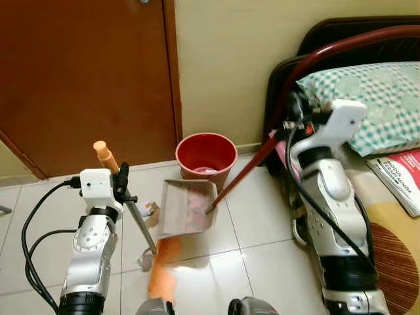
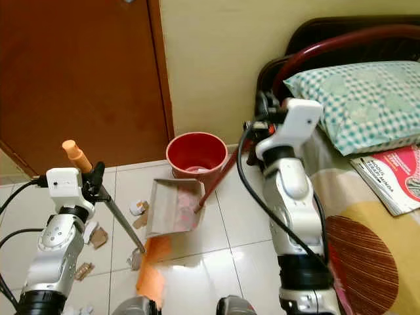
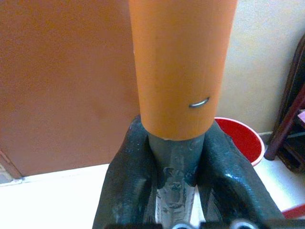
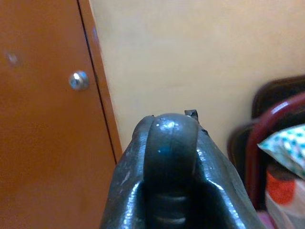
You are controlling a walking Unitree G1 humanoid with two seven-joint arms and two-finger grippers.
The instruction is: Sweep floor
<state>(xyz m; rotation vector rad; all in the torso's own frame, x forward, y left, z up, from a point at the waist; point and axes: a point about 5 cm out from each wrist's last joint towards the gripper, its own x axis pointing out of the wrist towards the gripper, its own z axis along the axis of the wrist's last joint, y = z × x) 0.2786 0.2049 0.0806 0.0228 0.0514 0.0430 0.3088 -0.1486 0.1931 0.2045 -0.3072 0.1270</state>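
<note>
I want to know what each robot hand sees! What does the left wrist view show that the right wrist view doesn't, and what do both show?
Left wrist view's own: the orange broom handle clamped between the left jaws, with the red bucket on the floor behind it.

Right wrist view's own: a dark handle end clamped in the right jaws, the silver door knob, and a corner of the checked pillow.

Shared: black jaws shut on a handle, the brown door and the cream wall.
</note>
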